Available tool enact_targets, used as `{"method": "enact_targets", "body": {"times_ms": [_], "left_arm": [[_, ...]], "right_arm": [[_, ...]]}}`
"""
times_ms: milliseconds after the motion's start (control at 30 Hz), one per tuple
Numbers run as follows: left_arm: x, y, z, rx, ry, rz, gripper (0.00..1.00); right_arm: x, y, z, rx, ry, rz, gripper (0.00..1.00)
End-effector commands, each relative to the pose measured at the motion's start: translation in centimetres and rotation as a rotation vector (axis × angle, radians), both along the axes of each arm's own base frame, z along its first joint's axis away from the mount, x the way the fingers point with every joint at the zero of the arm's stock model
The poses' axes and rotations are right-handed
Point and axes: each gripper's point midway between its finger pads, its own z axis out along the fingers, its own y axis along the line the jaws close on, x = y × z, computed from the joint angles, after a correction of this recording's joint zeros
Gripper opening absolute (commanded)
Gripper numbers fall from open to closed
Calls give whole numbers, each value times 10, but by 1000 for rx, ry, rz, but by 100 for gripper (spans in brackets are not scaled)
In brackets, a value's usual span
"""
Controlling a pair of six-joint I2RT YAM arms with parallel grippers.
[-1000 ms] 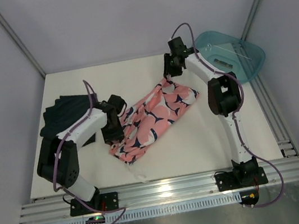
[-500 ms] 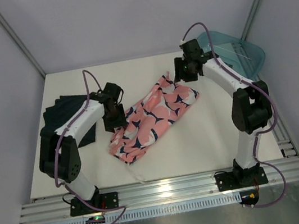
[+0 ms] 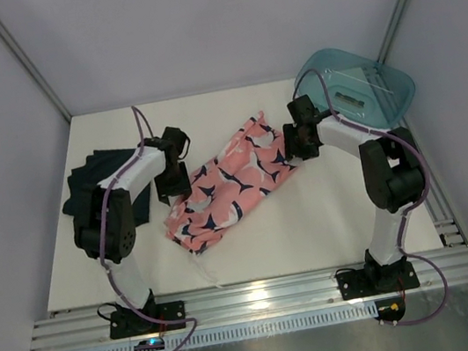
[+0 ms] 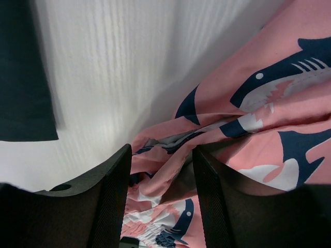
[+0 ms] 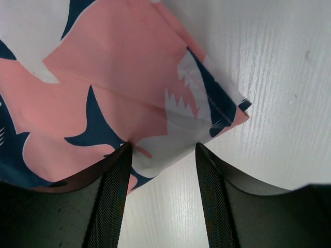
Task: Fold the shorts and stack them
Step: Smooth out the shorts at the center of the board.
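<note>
Left gripper is positioned low at the left end of the salmon pink shark-print shorts. Its jaws stand apart, with bunched pink fabric between the fingers. Right gripper is positioned at the opposite, far right corner of the same shorts. Its jaws also stand apart and straddle the hem corner, which lies flat on the white table. These shorts lie spread diagonally across the table centre, between the two arms. Dark navy shorts lie at the left side of the table, separated from the pink pair by bare surface. Teal plastic tub sits at the far right corner, behind the right arm.
</note>
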Motion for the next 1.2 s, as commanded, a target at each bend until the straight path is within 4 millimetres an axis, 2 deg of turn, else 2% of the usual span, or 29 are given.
{"method": "enact_targets", "body": {"times_ms": [0,67,167,233,267,300,333,433,467,500,567,633,667,733,767,800,833,867,900,933,967,1033,1067,1167], "left_arm": [[21,17,20,43,-60,34,52],[22,24,16,42,-43,53,52],[17,26,17,25,-18,54,53],[15,13,19,-53,-16,24,53],[11,-3,25,-146,-10,-2,54],[11,-5,26,-161,-14,-17,54],[7,-15,29,-220,5,-28,54],[-2,-27,31,-291,32,-24,52],[-9,-43,36,-392,48,-32,51],[-11,-47,35,-414,42,-22,51],[-22,-39,24,-384,45,21,51],[-27,-32,29,-351,10,47,51],[-33,-26,28,-328,20,60,51],[-31,-17,41,-290,-34,88,52],[-28,-16,50,-289,-58,95,52],[-24,-17,60,-299,-88,93,52],[-19,-19,74,-315,-129,87,52],[-16,-22,84,-332,-153,73,53],[-8,-28,98,-364,-190,55,53],[-8,-40,107,-429,-196,23,53],[-6,-46,112,-462,-208,-1,53],[-2,-55,112,-506,-217,-19,52],[-3,-55,105,-497,-204,-11,52],[-11,-52,81,-474,-145,-2,51]], "right_arm": [[24,-9,9,-60,-99,-10,56],[29,-9,4,-77,-97,14,56],[51,-5,8,-92,-132,50,56],[61,-1,6,-90,-130,78,56],[66,0,-5,-104,-109,94,56],[78,3,3,-101,-128,99,56],[89,5,2,-103,-135,106,56],[104,8,-3,-96,-144,118,56],[114,9,-7,-99,-153,128,56],[120,7,-10,-99,-149,128,55],[131,6,-11,-105,-150,130,55],[147,8,-3,-97,-171,156,55],[156,11,11,-95,-200,166,55],[163,14,22,-90,-222,186,55],[170,16,38,-85,-254,188,55],[167,16,44,-84,-249,187,55],[166,21,65,-53,-278,203,55],[162,24,76,-37,-289,213,55],[153,27,81,-11,-276,222,55],[146,31,91,13,-285,233,55],[131,39,110,51,-305,244,55],[107,59,125,135,-314,291,55],[87,72,134,169,-319,306,56],[41,101,141,264,-294,354,55]]}}
